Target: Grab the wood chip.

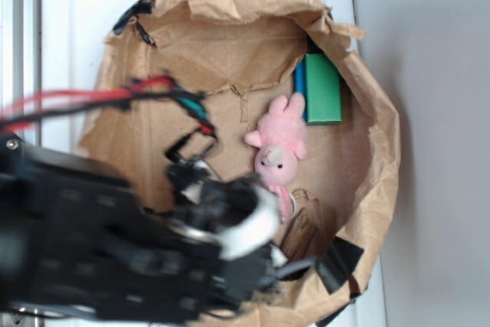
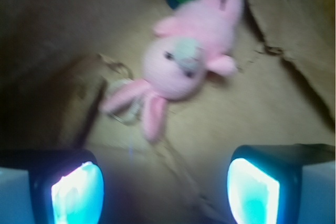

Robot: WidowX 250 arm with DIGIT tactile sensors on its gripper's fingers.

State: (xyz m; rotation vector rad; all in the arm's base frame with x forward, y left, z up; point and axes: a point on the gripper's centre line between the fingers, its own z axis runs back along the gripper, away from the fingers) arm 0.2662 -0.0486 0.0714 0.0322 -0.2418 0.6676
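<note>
The wood chip (image 1: 304,227) is a dark brown streaky piece lying on the brown paper just below the pink plush bunny (image 1: 278,147). In the wrist view the wood chip (image 2: 71,103) is a blurred dark shape at the left, beside the bunny's (image 2: 184,59) ears. My gripper (image 2: 165,184) is open and empty, with its teal pads (image 2: 79,195) wide apart at the bottom of the frame, over bare paper short of both things. In the exterior view the gripper (image 1: 279,262) sits at the arm's end, right next to the chip and partly hiding it.
A green rectangular block (image 1: 323,88) with a blue piece beside it stands behind the bunny. Crumpled brown paper walls (image 1: 383,135) ring the area inside a white bin (image 1: 76,5). Black tape patches (image 1: 338,262) sit on the paper's rim. Red and black cables (image 1: 92,101) cross the left.
</note>
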